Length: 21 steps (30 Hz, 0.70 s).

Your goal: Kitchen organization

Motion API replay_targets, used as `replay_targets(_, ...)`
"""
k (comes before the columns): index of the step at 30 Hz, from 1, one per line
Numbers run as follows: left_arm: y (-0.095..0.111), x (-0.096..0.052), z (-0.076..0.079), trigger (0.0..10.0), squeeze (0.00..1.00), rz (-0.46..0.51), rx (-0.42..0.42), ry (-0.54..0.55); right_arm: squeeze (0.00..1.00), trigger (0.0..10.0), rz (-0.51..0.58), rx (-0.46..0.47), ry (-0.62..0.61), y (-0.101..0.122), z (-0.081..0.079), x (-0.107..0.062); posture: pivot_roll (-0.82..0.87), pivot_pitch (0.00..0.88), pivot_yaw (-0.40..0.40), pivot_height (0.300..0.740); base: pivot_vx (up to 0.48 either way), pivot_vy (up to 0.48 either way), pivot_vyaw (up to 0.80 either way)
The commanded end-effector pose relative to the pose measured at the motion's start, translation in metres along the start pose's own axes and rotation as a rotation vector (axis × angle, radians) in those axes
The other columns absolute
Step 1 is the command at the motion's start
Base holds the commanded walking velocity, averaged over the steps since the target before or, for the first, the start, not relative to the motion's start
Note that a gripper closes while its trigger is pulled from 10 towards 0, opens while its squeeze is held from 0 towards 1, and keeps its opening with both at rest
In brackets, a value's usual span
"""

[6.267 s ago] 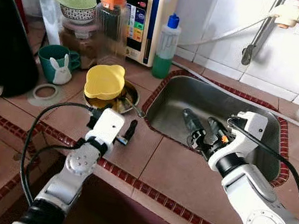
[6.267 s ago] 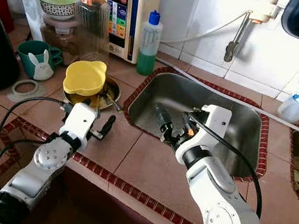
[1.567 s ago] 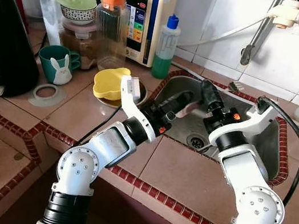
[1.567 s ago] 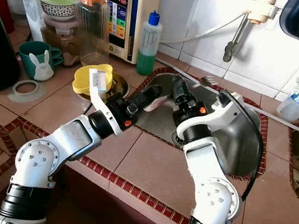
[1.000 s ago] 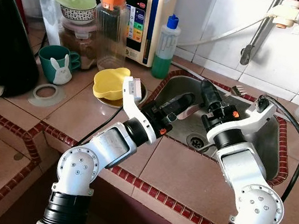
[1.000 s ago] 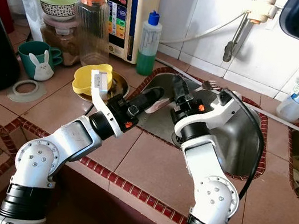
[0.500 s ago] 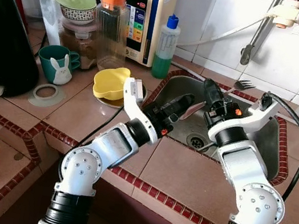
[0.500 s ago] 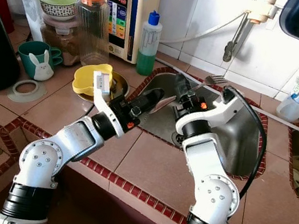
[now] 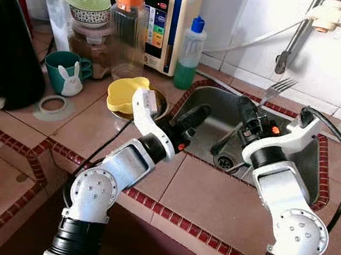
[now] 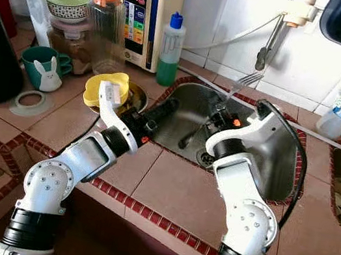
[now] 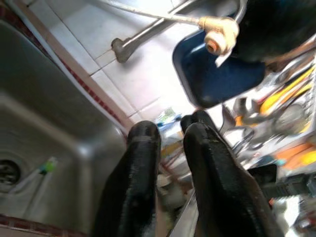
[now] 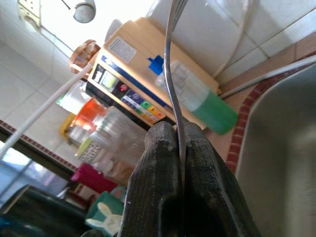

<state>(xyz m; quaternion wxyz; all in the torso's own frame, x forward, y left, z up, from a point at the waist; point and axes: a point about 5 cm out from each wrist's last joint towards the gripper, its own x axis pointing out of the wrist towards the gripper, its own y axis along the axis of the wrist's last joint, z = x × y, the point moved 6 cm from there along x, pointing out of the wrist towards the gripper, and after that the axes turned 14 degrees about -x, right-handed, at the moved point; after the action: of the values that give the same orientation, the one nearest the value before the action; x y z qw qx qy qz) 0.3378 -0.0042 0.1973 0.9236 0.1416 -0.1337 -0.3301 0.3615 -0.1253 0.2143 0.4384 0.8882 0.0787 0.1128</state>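
Right wrist view: right gripper (image 12: 178, 129) fingers clamped on fork (image 12: 170, 59) handle; long axis crosswise to fingers, tines up and away, raised over sink (image 9: 211, 105). Left gripper (image 9: 190, 114) beside it over sink, fingers slightly apart, empty. Right arm nearer.

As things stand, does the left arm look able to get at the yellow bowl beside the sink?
Probably yes. The left gripper hangs open over the sink edge, and the yellow bowl sits uncovered just beside that forearm; nothing stands between them.
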Motion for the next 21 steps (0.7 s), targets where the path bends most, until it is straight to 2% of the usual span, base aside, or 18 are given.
replay_targets(1,-0.010,-0.001,0.000,10.0,1.00,-0.019,0.047,0.005,0.00,0.0,-0.006,-0.054,-0.013,-0.001,0.003,0.000,0.03,0.000,-0.015,0.740,0.000,0.000,0.00)
replay_targets(3,-0.015,-0.001,0.001,10.0,1.00,-0.046,0.155,-0.003,0.00,0.0,-0.018,-0.125,-0.013,-0.003,0.005,0.002,0.04,0.000,-0.017,0.740,0.000,0.000,0.00)
replay_targets(4,-0.017,-0.001,0.001,10.0,1.00,-0.052,0.168,-0.006,0.00,0.0,-0.021,-0.144,-0.011,-0.003,0.006,0.003,0.04,0.000,-0.017,0.740,0.000,0.000,0.00)
replay_targets(6,-0.018,-0.001,-0.001,10.0,1.00,-0.058,0.181,0.003,0.00,0.0,-0.044,-0.250,-0.009,-0.007,0.009,0.005,0.04,0.000,-0.016,0.740,0.000,0.000,0.00)
replay_targets(7,-0.020,-0.001,-0.002,10.0,1.00,-0.063,0.212,0.012,0.00,0.0,-0.060,-0.325,-0.008,-0.011,0.012,0.007,0.04,0.000,-0.015,0.740,0.000,0.000,0.00)
replay_targets(12,-0.031,-0.004,-0.006,10.0,1.00,-0.119,0.352,0.001,0.00,0.0,-0.124,-0.571,-0.024,-0.027,0.031,0.017,0.05,0.000,-0.016,0.740,0.000,0.000,0.00)
replay_targets(13,-0.033,-0.005,-0.006,10.0,1.00,-0.130,0.382,-0.003,0.00,0.0,-0.141,-0.634,-0.037,-0.030,0.038,0.019,0.05,0.000,-0.016,0.740,0.000,0.000,0.00)
replay_targets(14,-0.035,-0.007,-0.010,10.0,1.00,-0.143,0.440,-0.001,0.00,0.0,-0.170,-0.736,-0.066,-0.034,0.051,0.023,0.05,0.000,-0.016,0.740,0.000,0.000,0.00)
replay_targets(16,-0.036,-0.008,-0.014,10.0,1.00,-0.147,0.489,0.009,0.00,0.0,-0.199,-0.832,-0.096,-0.038,0.064,0.026,0.06,0.000,-0.014,0.740,0.000,0.000,0.00)
replay_targets(18,-0.034,-0.008,-0.020,10.0,1.00,-0.140,0.515,0.031,0.00,0.0,-0.250,-0.893,-0.154,-0.044,0.086,0.027,0.07,0.000,-0.014,0.740,0.000,0.000,0.00)
replay_targets(20,-0.034,-0.009,-0.022,10.0,1.00,-0.139,0.534,0.034,0.00,0.0,-0.274,-0.909,-0.189,-0.046,0.097,0.026,0.07,0.000,-0.014,0.740,0.000,0.000,0.00)
replay_targets(21,-0.032,-0.010,-0.027,10.0,1.00,-0.135,0.573,0.046,0.00,0.0,-0.298,-0.928,-0.231,-0.047,0.110,0.024,0.08,0.000,-0.014,0.740,0.000,0.000,0.00)
